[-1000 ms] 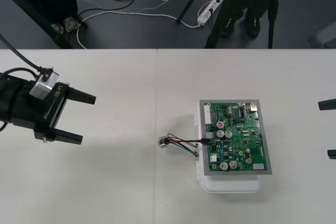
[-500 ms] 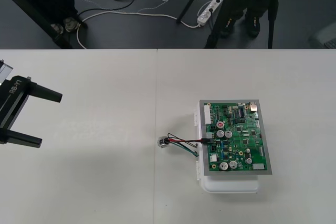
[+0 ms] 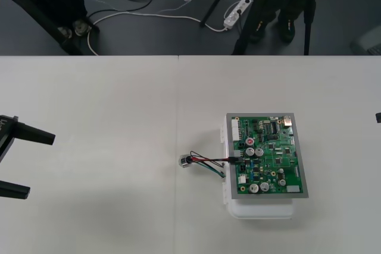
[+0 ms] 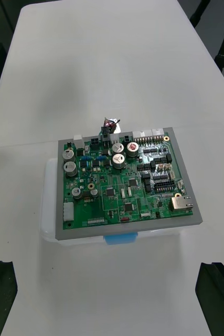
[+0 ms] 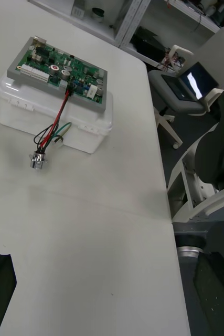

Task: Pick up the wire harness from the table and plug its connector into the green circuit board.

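Seeing the small wire harness [image 3: 211,160] of thin red, black and green wires hanging above the plain light worktop [image 3: 119,99], just beside the left edge of the green circuit board [image 3: 271,153]. Seeing that board sitting on top of a white plastic base [image 3: 262,209]. Reading the harness's small black plug [image 5: 68,90] as sitting in the board's left edge, with red and black wires running straight out of it. Finding the round metal flanged socket [image 3: 185,160] held up in the air on its wires a little apart from the base, the wires looping between the two. Spotting the left pincer [image 3: 40,166], black and two-fingered, hanging at the worktop's left edge, well apart from the harness, fingers spread wide and holding nothing. Spotting the right pincer [image 4: 109,296], same black build, hovering at the worktop's right edge, well apart from the board, fingers likewise standing far apart and gripping nothing.
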`<state>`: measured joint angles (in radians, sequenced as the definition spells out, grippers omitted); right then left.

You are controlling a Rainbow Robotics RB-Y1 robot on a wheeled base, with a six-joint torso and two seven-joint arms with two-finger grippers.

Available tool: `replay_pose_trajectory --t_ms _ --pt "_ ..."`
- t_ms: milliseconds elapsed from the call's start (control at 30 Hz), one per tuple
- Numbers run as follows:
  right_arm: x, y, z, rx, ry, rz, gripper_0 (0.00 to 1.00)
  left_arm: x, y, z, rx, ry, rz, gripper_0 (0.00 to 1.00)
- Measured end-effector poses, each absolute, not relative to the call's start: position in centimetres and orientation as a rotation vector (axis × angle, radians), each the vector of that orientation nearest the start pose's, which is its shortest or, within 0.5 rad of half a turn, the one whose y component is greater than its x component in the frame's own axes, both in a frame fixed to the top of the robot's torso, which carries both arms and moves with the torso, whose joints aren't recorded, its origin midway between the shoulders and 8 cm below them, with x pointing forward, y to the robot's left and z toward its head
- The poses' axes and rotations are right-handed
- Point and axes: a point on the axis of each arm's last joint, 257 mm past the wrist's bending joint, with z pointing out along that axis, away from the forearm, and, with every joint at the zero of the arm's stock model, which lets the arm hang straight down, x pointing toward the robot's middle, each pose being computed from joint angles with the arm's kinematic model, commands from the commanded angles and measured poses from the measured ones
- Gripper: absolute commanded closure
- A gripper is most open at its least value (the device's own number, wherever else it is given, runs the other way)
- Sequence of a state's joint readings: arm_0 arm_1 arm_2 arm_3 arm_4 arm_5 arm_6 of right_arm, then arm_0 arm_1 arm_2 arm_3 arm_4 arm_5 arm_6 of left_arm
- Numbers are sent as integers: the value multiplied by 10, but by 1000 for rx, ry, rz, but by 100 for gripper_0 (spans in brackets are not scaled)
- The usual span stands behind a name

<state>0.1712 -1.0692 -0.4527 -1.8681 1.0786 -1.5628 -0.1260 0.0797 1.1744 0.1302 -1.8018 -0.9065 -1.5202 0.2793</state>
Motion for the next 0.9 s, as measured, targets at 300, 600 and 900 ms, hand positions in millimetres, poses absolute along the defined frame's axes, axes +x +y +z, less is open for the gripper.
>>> replay_pose_trajectory --t_ms 300,600,900 --pt "298 -297 -99 -1615 1519 506 0 264 246 -124 1535 1652 -951 0" --pt "296 -300 -103 -1605 1537 515 0 263 246 -124 1552 1647 -938 0" --pt "290 -308 -112 -1592 1585 536 0 264 246 -125 1600 1581 -899 0"
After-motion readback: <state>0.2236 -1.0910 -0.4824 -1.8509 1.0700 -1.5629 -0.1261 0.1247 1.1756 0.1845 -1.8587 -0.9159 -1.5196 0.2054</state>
